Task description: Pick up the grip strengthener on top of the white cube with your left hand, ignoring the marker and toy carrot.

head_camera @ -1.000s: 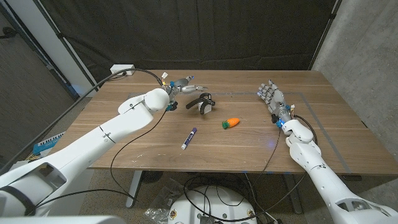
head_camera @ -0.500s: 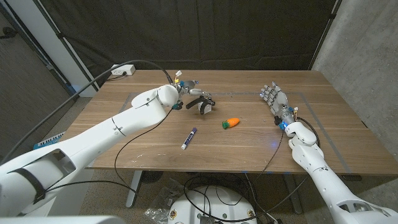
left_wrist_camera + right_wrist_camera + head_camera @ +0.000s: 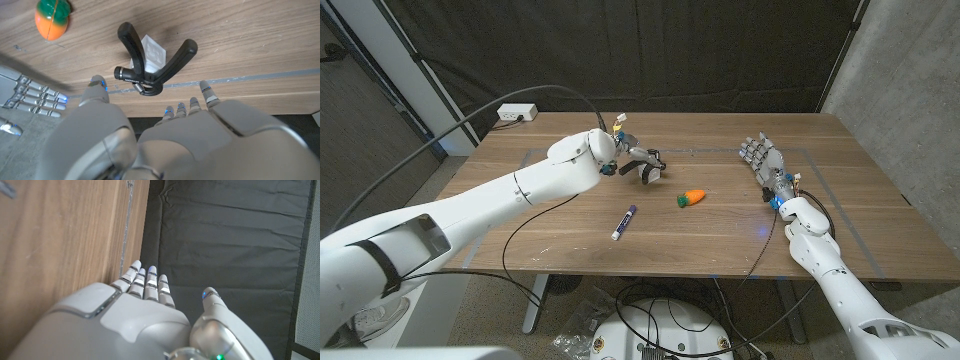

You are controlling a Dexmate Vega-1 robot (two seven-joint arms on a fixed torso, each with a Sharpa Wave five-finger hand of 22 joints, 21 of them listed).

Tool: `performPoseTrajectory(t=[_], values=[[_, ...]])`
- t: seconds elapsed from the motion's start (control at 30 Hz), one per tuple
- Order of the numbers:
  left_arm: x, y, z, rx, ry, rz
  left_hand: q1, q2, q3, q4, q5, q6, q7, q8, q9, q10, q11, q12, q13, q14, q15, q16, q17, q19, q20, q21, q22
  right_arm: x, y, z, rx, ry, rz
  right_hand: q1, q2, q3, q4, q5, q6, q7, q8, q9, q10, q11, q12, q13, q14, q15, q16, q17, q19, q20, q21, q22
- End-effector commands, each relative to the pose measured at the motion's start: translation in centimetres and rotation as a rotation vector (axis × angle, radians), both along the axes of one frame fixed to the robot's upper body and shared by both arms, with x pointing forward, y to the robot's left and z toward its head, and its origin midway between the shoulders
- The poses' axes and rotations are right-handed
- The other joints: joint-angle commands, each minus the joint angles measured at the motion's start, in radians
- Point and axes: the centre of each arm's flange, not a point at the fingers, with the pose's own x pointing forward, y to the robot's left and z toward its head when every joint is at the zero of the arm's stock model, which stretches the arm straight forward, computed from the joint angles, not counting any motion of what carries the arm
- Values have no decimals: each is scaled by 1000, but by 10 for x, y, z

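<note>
Left hand [image 3: 625,148] hovers just behind the black V-shaped grip strengthener [image 3: 150,62] on the small white cube [image 3: 152,50], fingers spread, grasping nothing. Right hand [image 3: 763,160] open too.

You have a black grip strengthener [image 3: 145,62] with white lettering on a white cube [image 3: 152,50], an orange toy carrot [image 3: 693,196] with a green top, a purple-and-white marker [image 3: 623,222], and white arms over a brown wood-grain bench [image 3: 720,225].

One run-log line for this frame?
left robot hand: open, at grip strengthener | strengthener: on white cube | right robot hand: open, idle
</note>
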Motion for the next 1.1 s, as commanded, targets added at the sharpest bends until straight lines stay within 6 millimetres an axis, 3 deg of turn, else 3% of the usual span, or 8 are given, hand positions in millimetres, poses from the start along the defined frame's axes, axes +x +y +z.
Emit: performPoseTrajectory(t=[0.03,0.4,0.5,0.77,1.1], values=[[-2,-8,0,96,52,79,0,4,-2,8,-2,-252,35,3,5,-226,20,3,5,-111,14,3,5,-63,10,0,5,2,-2,0,24,-18,-10,-6,0,-4,0,-1,12,0,0,4,17,-1,7,5,13,-1,6,5,10,-1,0,6],[1,-19,-2,197,95,126,3,15,-7,16,-6,-257,47,6,13,-226,30,13,15,-118,18,7,10,-62,10,-6,7,1,-3,2,38,-41,-23,-13,0,-7,3,-1,13,-2,0,5,27,1,10,5,31,-4,10,5,19,1,0,6],[3,-21,-4,215,100,139,6,20,-8,17,-7,-271,32,2,15,-223,33,18,19,-115,19,10,12,-61,10,-8,8,2,-3,1,40,-42,-25,-14,0,-7,4,-1,13,-3,0,5,30,0,11,5,32,-4,9,5,21,1,0,6],[6,-32,-10,282,72,192,8,25,-11,20,-9,-246,40,15,19,-220,39,23,25,-111,20,14,14,-56,10,-10,9,3,-4,-1,47,-47,-29,-16,0,-8,4,0,15,-1,0,5,35,2,12,6,38,-4,10,5,24,2,-1,7],[8,-45,-17,347,34,236,15,47,-12,27,-18,-224,24,26,26,-176,38,49,36,-81,18,28,16,-36,11,-9,11,3,-6,-3,51,-49,-30,-20,-1,-10,6,1,18,-4,1,5,41,2,13,6,44,-2,10,5,26,1,-2,7]])
